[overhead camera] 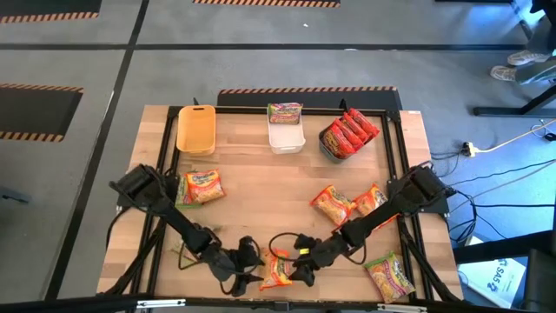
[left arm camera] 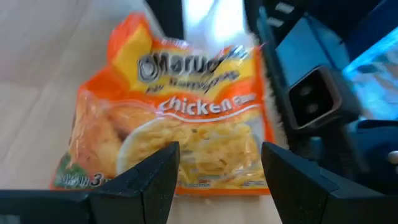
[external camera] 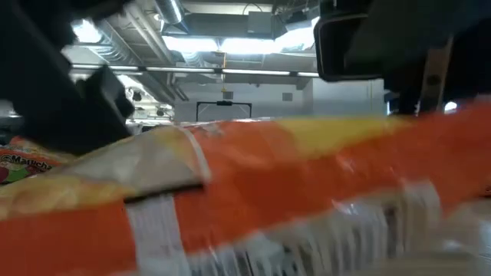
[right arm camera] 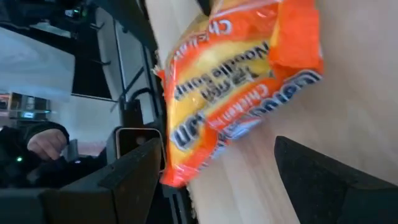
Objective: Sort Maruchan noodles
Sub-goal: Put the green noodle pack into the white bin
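Both grippers crowd the orange chicken packet (overhead camera: 278, 272) at the table's near edge, left gripper (left arm camera: 219, 174) and right gripper (right arm camera: 214, 180) both open-fingered, so they risk colliding or nudging it overboard.

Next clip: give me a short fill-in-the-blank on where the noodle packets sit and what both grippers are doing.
1. The dark grey plastic bin holds only ____ glossy packets.
2. The yellow plastic bin holds ____ packets.
3. The left gripper and the right gripper flank one orange-yellow chicken noodle packet at the table's ____ edge.
4. In the left wrist view, the left gripper's fingers are ____.

Missing words: red; no; near; open
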Tool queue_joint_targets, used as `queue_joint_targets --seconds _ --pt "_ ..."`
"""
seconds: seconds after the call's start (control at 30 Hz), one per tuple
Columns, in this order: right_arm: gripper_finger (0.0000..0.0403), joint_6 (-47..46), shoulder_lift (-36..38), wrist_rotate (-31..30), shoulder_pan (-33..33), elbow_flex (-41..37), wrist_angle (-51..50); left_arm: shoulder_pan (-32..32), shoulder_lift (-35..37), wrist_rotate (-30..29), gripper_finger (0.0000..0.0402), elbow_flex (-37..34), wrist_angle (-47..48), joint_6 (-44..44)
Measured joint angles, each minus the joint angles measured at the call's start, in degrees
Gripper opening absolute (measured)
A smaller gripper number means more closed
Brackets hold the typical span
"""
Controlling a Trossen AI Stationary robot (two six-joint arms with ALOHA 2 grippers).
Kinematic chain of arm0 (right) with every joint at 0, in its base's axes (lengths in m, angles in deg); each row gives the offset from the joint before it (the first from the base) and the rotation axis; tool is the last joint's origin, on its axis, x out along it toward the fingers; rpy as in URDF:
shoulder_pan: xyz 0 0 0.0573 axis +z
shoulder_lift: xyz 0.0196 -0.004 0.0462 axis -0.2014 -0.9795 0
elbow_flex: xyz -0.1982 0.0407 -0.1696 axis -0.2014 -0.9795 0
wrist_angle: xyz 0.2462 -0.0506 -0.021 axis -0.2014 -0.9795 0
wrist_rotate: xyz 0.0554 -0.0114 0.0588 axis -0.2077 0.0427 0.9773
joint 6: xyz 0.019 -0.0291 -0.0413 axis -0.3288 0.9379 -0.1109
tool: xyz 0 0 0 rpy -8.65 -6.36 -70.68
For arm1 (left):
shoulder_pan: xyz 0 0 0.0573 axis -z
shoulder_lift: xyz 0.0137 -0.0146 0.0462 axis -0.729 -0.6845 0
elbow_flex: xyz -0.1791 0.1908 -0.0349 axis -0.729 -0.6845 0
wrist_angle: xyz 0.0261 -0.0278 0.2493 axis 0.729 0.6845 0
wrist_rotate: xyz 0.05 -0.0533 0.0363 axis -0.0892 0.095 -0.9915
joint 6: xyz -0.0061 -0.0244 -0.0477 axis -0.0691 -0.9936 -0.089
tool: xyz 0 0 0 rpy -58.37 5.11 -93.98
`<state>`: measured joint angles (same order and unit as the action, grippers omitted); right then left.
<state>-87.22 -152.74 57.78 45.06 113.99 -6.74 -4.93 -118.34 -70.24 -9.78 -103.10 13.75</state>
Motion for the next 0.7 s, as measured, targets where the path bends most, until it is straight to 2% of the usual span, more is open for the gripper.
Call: queue_joint_targets --seconds 0.17,0.27,0.37,0.47,0.57,0.7 --pt "0.0294 -0.44 -0.57 0.27 -0.06 1.01 -0.31 -0.91 -2.54 -0.43 0.0223 1.89 -0.09 -1.23" --pt "0.0294 0.64 0.99 0.55 -0.55 0.96 -3.44 -1.95 -2.58 -2.80 0.0223 1.86 -0.06 -1.33" --pt "0.0294 2.60 4.79 1.76 -1.82 0.96 -11.59 -3.87 -1.63 -3.18 0.0223 1.82 0.19 -0.75" --pt "0.0294 5.28 9.55 -0.03 -3.23 0.91 -21.74 -5.84 1.47 -0.29 0.0223 1.86 2.35 1.45" --pt "0.0294 8.75 14.09 -3.98 -4.82 0.98 -29.66 -7.26 7.19 1.25 0.0223 1.87 11.59 2.73" --pt "0.0294 16.67 16.86 -11.63 -6.83 0.96 -32.97 -7.79 16.86 -1.70 0.0223 1.93 30.82 0.56"
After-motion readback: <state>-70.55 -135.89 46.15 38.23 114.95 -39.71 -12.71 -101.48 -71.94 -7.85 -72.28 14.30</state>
